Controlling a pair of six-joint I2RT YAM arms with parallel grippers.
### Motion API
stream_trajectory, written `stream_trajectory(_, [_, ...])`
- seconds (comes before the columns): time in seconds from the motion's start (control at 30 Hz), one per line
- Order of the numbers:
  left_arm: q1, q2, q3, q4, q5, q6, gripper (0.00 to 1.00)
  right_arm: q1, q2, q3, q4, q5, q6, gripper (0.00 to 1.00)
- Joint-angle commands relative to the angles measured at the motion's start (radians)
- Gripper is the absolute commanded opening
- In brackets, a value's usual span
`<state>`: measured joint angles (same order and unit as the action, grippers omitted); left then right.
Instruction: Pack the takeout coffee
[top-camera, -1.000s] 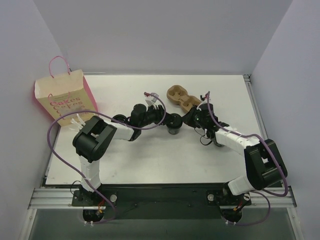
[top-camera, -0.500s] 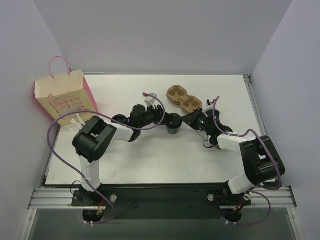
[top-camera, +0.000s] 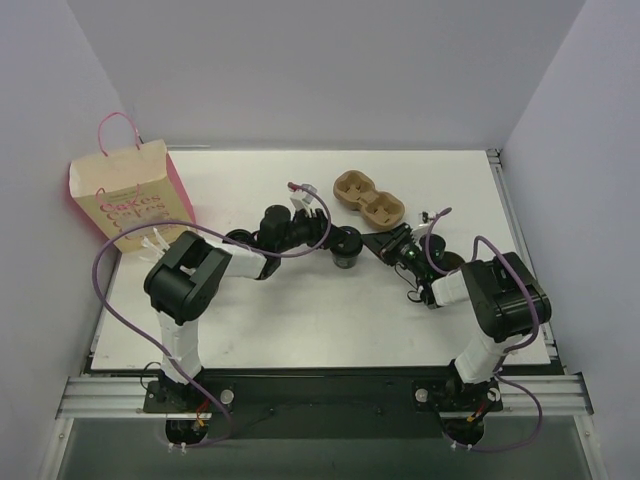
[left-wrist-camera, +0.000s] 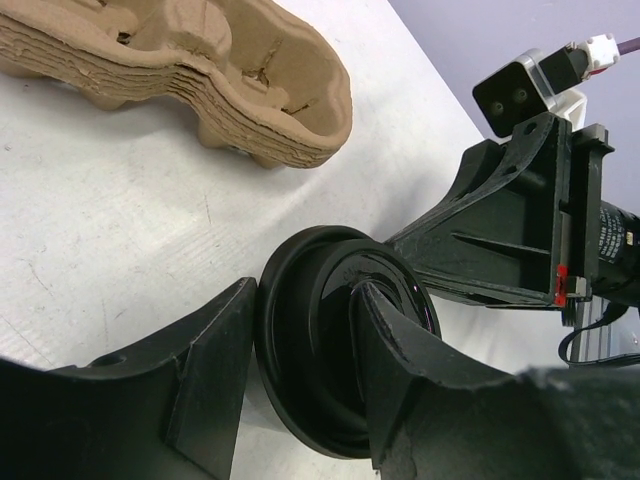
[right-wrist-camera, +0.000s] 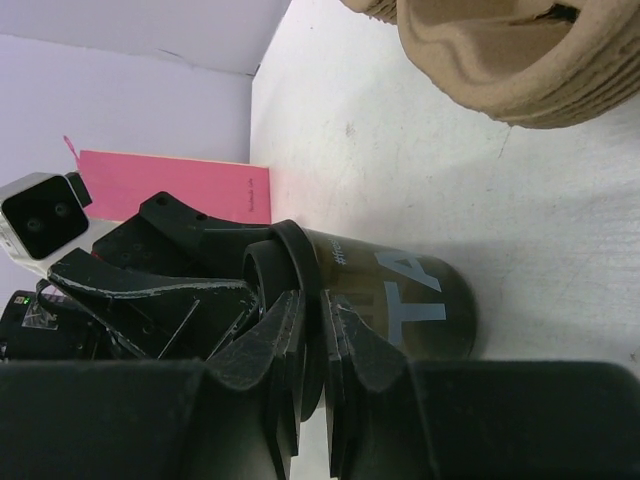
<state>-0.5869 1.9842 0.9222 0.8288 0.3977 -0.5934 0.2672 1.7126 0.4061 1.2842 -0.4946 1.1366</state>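
Takeout coffee (top-camera: 347, 247) stands on the bench (top-camera: 300, 315), my left pincer (left-wrist-camera: 305, 320) clamped on its lid (left-wrist-camera: 310, 420); my right pincer (right-wrist-camera: 312, 310), closed tight, sits just beside.

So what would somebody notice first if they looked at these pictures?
Both robot arms meet mid-table at the coffee cup, the left jaws around its black lid, the right jaws shut beside it. Then the pink-sided paper bag far left and brown cup carrier behind.

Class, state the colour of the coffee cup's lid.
Black; the lid shows best in the left wrist view.
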Motion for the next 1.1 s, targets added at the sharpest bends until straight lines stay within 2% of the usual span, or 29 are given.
stream_trajectory(0.0, [-0.027,0.182,-0.072,-0.645,-0.071,0.218,0.52,0.089,0.104,-0.104,-0.263,-0.317,-0.002,0.11])
stream_trajectory(0.1, [-0.027,0.183,-0.056,-0.669,-0.077,0.228,0.52,0.057,0.046,-0.11,-0.276,-0.321,0.005,0.11])
stream_trajectory(0.2, [-0.027,0.188,-0.037,-0.689,-0.08,0.241,0.52,0.021,-0.071,-0.096,-0.373,-0.303,-0.03,0.16])
stream_trajectory(0.33, [-0.027,0.196,-0.002,-0.737,-0.077,0.27,0.52,-0.013,-0.241,-0.001,-0.735,-0.239,-0.168,0.32])
stream_trajectory(0.4, [-0.027,0.194,0.015,-0.749,-0.066,0.279,0.52,-0.029,-0.315,0.032,-0.787,-0.236,-0.193,0.39])
stream_trajectory(0.57, [-0.024,0.189,0.067,-0.818,-0.02,0.314,0.52,-0.065,-0.45,0.132,-1.054,-0.174,-0.32,0.44])
stream_trajectory(0.83, [-0.017,0.185,0.142,-0.941,0.079,0.38,0.53,-0.098,-0.486,0.238,-1.178,-0.102,-0.46,0.48])
stream_trajectory(0.93, [-0.017,0.194,0.164,-0.956,0.118,0.403,0.53,-0.123,-0.412,0.351,-1.256,-0.107,-0.533,0.45])
stream_trajectory(1.07, [-0.016,0.217,0.214,-1.014,0.13,0.446,0.53,-0.149,-0.282,0.473,-1.31,-0.199,-0.601,0.43])
